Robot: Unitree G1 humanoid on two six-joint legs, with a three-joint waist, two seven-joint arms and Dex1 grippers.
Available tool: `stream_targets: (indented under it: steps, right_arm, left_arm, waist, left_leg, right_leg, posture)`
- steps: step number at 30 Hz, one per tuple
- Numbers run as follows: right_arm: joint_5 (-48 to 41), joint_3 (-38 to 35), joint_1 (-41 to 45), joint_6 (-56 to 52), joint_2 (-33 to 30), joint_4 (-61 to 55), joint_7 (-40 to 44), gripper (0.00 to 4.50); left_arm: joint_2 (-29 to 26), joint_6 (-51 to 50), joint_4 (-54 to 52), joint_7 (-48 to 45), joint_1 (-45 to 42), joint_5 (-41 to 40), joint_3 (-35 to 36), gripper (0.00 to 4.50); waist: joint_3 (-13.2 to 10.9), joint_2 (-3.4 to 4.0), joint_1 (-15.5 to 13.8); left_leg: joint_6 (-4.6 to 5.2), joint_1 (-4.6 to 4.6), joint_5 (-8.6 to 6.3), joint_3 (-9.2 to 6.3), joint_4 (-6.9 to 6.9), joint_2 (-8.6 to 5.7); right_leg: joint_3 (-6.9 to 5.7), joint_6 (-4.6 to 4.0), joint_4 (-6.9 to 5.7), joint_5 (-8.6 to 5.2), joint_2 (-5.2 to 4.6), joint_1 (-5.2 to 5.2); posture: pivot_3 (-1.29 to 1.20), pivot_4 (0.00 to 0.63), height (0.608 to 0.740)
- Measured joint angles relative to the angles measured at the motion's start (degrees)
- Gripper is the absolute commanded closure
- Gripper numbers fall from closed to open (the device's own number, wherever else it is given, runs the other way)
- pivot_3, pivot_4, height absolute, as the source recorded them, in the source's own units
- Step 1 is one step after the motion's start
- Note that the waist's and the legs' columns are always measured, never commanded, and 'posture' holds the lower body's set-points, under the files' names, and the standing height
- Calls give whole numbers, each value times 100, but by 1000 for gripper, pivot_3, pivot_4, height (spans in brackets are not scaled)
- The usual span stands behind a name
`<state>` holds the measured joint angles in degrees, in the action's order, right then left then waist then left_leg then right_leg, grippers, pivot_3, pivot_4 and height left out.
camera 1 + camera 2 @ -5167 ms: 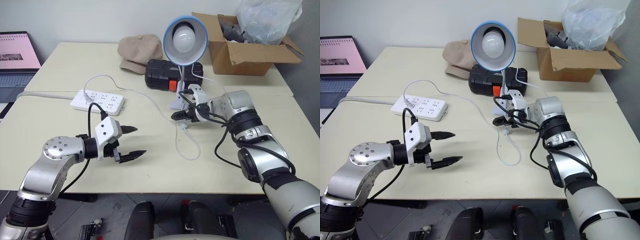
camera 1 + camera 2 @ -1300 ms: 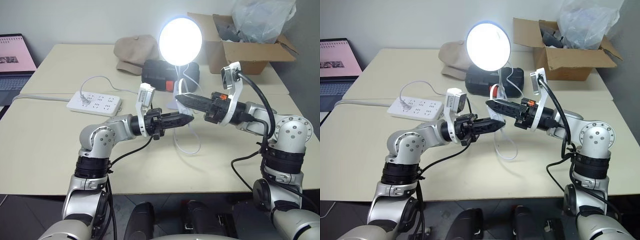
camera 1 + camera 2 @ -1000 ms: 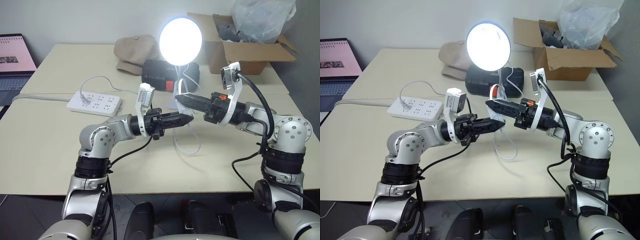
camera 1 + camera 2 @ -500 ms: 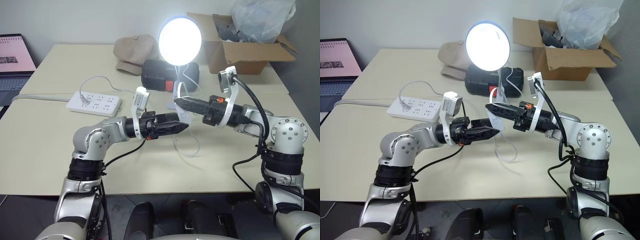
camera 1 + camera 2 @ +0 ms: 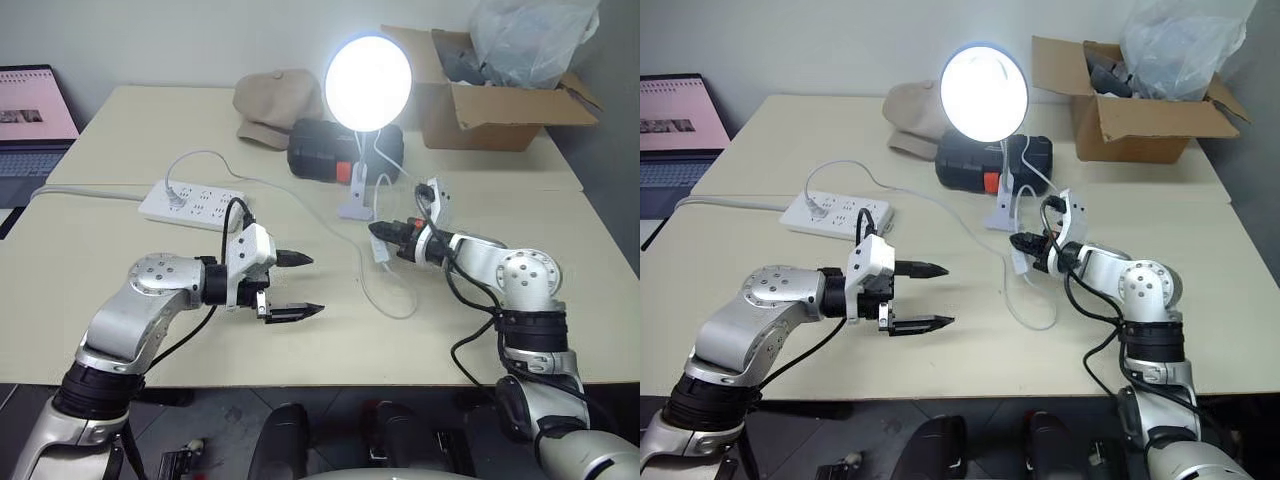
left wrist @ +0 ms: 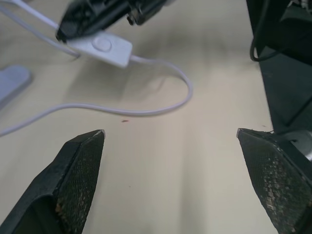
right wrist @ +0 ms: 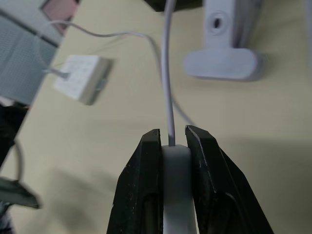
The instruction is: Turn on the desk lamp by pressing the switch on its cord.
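We see two pale cream tables (image 5: 120, 130) pushed together, filling most of the frame; a plain light-grey wall (image 5: 200, 40) runs along the top; at lower centre, dark floor (image 5: 230, 420) shows beneath the table edge.

1. A pale beige table (image 5: 120, 250) spans the frame.
2. Upper centre: tan cap (image 5: 278, 102), black case (image 5: 330, 152), lit desk lamp (image 5: 367, 72).
3. Upper right: cardboard box (image 5: 490, 100).
4. Left: white power strip (image 5: 190, 204).
5. Centre: looping cord (image 5: 385, 300).
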<state>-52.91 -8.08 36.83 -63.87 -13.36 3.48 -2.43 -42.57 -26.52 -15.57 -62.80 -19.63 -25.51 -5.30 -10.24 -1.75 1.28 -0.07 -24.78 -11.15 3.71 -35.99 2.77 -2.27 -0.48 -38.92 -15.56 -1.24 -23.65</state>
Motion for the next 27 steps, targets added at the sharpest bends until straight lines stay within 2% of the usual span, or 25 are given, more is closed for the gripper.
stream_targets:
  steps: [2, 3, 4, 5, 7, 13, 19, 23, 27]
  right_arm:
    - [306, 35, 17, 185, 150, 228, -23, 4102]
    - [407, 35, 45, 242, 209, 303, -25, 3752]
    - [477, 35, 68, 284, 249, 351, -27, 3160]
    - [629, 35, 118, 372, 304, 435, -25, 2917]
    - [773, 31, 172, 519, 363, 556, 21, 2774]
    - [905, 18, 191, 596, 467, 547, 292, 1316]
    - [905, 38, 182, 565, -136, -349, 933, 26]
    - [959, 197, 47, 557, -690, -757, 1524, 26]
    - [1241, 784, -318, 901, -1861, -1348, 2959, 26]
  left_arm:
    - [70, 39, -62, 189, 29, 4, 67, 0]
    - [78, 35, -110, 231, 40, -2, 82, 0]
    - [78, 28, -152, 249, 54, -6, 96, 0]
    - [77, 20, -254, 290, 68, -16, 101, 0]
    - [77, -101, -299, 401, 108, -52, 132, 0]
    - [77, -308, -390, 648, 133, -126, 339, 0]
    - [70, -706, -387, 1088, -51, -218, 684, 0]
    - [-68, -952, -375, 1065, -184, -403, 902, 0]
    - [-469, -1067, -255, 847, -131, -496, 1090, 0]
  waist:
    - [0, 0, 16]
    - [0, 0, 22]
    - [0, 0, 24]
    - [0, 0, 26]
    - [0, 0, 27]
    - [0, 0, 28]
    - [-2, 3, 19]
    - [-2, 3, 22]
    - [-5, 5, 20]
  left_leg:
    - [0, 0, 0, 0, 1, 2]
    - [0, 0, 0, 0, 1, 3]
    - [0, 0, 0, 0, 1, 3]
    - [0, 0, 0, 1, 2, 3]
    - [0, 0, 0, 1, 0, 3]
    - [0, 0, 0, 0, 0, 3]
    - [0, 0, 0, -1, -1, 3]
    - [0, 1, 0, -1, 1, 3]
    - [0, -1, -1, 1, 2, 2]
  right_leg:
    - [1, 0, 0, 0, 3, -1]
    - [1, 0, 0, 0, 4, -1]
    - [1, 0, 0, 0, 5, -1]
    - [1, 0, -1, 0, 5, -2]
    - [1, 0, -2, 0, 5, -2]
    - [0, 0, -3, 0, 6, -2]
    - [-1, 1, -1, 0, 5, -1]
    - [-1, 1, -1, 0, 6, -1]
    - [-1, 1, 4, -1, 7, -6]
  posture:
    - [0, 150, 740]
    - [0, 150, 740]
    - [0, 150, 740]
    - [0, 150, 740]
    - [0, 150, 740]
    - [0, 150, 740]
    - [0, 150, 740]
    - [0, 150, 740]
    - [0, 150, 740]
